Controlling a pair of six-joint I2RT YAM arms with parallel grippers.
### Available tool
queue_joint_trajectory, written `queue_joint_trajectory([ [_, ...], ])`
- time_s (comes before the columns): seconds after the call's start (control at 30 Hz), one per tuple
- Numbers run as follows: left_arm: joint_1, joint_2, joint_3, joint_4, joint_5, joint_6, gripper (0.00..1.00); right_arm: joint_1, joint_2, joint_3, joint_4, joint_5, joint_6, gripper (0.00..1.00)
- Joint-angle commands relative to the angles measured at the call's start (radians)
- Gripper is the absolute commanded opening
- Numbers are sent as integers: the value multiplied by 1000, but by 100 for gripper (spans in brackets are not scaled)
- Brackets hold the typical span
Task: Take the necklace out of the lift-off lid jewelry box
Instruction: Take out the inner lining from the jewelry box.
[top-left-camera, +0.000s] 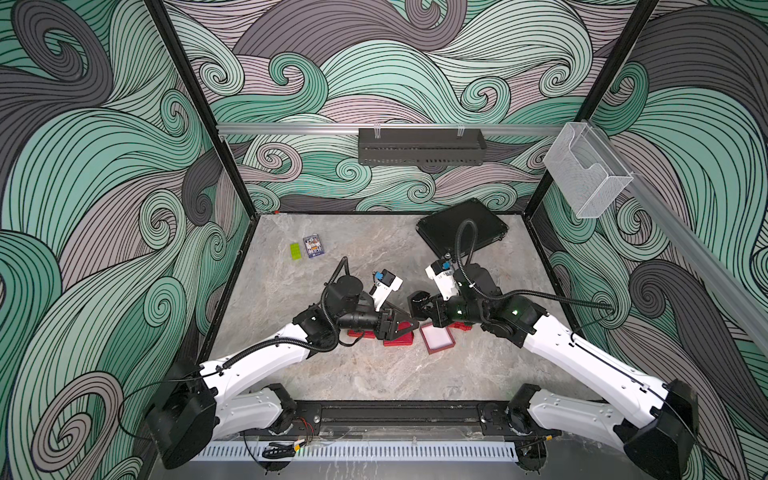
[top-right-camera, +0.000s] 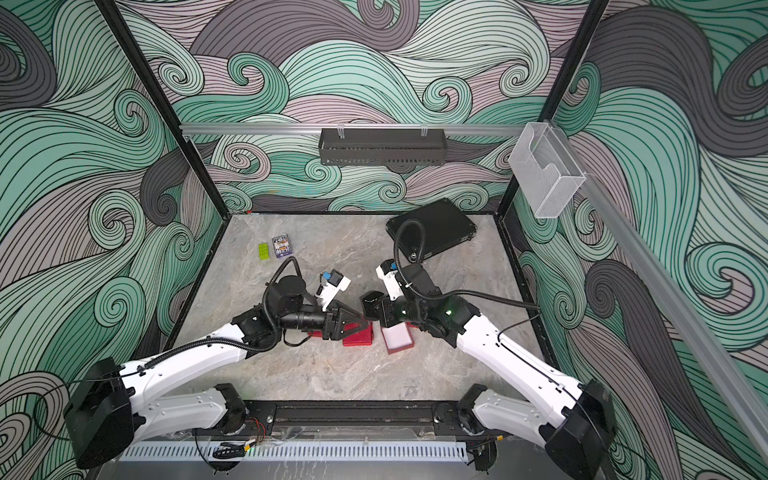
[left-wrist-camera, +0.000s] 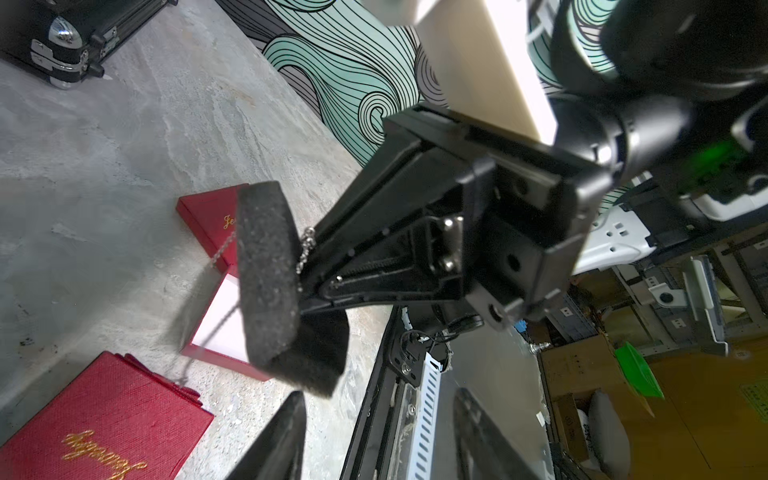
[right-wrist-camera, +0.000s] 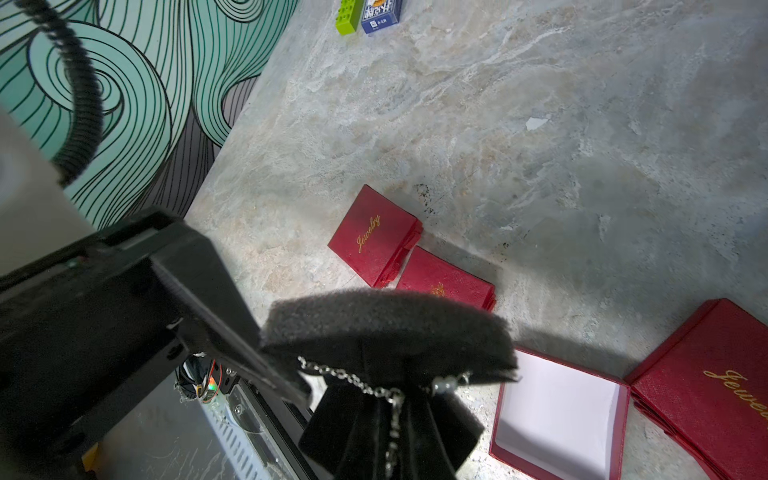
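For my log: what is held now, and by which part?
Right tool grips the foam pad, carrying the necklace, at its edge. Left tool holds nothing.

Soft, even overhead light keeps the marble desk (top-left-camera: 374, 374) bright in both top views, with only faint shadows. Their wide lens splays the walls outward. In the left wrist view a pale arm housing (left-wrist-camera: 490, 75) is overexposed and blurred. The black foam insert (right-wrist-camera: 386, 328), close to the right wrist lens, looks soft and throws a broad shadow on the desk.
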Motion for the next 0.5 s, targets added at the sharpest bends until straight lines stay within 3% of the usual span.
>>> queue_joint_trajectory([
  [0.0, -14, 19, 46, -9, -51, -18, 53, 12, -31, 11, 34, -7, 12, 5],
  [0.47, -20, 56, 73, 7, -101, -45, 44, 23, -53, -19, 63, -22, 26, 5],
])
